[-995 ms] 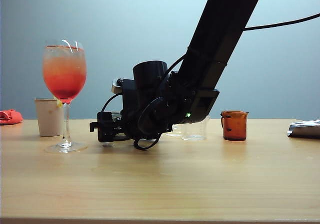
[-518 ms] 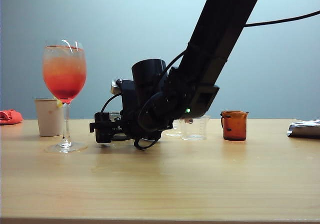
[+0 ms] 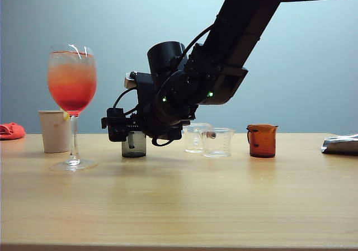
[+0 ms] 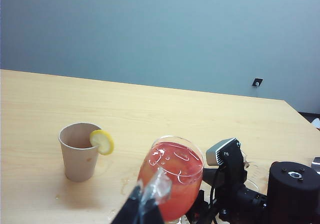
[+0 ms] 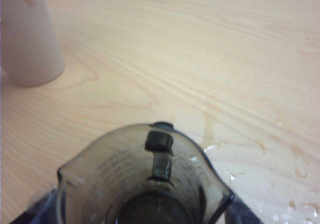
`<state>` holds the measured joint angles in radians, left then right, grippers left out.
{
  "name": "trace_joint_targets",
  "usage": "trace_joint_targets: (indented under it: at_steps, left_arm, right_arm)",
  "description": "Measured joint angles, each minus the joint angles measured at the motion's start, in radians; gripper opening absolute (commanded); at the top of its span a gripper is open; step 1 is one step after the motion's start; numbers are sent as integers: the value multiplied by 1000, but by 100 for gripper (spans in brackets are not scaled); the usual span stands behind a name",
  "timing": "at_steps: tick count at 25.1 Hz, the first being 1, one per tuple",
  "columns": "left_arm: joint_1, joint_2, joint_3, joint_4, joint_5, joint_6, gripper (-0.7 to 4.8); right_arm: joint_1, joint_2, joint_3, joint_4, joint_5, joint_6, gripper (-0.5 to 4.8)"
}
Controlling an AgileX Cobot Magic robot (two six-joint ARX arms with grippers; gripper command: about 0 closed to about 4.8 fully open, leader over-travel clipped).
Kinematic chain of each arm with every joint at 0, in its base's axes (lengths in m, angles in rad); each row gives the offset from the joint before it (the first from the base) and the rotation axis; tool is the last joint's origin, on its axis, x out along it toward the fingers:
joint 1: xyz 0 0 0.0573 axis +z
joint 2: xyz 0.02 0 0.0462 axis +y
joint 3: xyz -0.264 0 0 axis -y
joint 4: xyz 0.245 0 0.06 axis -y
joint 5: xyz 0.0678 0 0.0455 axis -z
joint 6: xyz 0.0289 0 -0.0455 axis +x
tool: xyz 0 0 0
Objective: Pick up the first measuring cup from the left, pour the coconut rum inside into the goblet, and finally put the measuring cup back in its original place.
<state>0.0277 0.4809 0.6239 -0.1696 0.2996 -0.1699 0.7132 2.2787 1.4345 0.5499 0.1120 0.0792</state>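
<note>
The smoky grey measuring cup point(image 3: 133, 145) stands upright on the table, right of the goblet point(image 3: 72, 89), which holds a red-orange drink. My right gripper point(image 3: 117, 129) hangs open just above the cup and no longer carries it. From the right wrist I look down into the measuring cup point(image 5: 145, 184), handle on the far side, with my gripper point(image 5: 142, 213) astride its rim and one finger point(image 5: 42, 209) at each side. I cannot make out any coconut rum in it. My left gripper point(image 4: 147, 206) hovers shut and empty in front of the goblet point(image 4: 172, 179).
A beige paper cup point(image 3: 55, 131) with a lemon slice point(image 4: 102, 141) stands behind the goblet. Two clear measuring cups point(image 3: 218, 142) and an amber one point(image 3: 262, 140) line up to the right. A red cloth point(image 3: 11, 131) and a silver pouch point(image 3: 341, 145) lie at the edges. Wet spots point(image 5: 220, 149) mark the wood.
My right gripper has risen off the table. The grey measuring cup, hidden behind the hand before, now stands free below it.
</note>
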Motion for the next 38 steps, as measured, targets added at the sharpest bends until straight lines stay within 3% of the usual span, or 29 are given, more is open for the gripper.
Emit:
trace_joint_targets:
  at_steps: [9,13,14,15,17,25,38]
  left_arm:
    - [0,0,0,0,0,0,-5]
    - [0,0,0,0,0,0,-5]
    - [0,0,0,0,0,0,-5]
    - [0,0,0,0,0,0,-5]
    - [0,0,0,0,0,0,-5]
    - [0,0,0,0,5,0,-5]
    - [0,-61,0,-11,14,-9,-5]
  right_arm:
    - [0,-58,0,-184,0,0,407]
    - [0,-104,-1,-293,0,0,354]
    - [0,-120,-1,-319,0,0,293]
    - [0,-162,0,-381,0,0,164]
    - [0,-220,0,-464,0,1,-19]
    - [1,-427,-1,-675,-23,-2,-2]
    - [-1,-828,0,-803,-2,-2,-2]
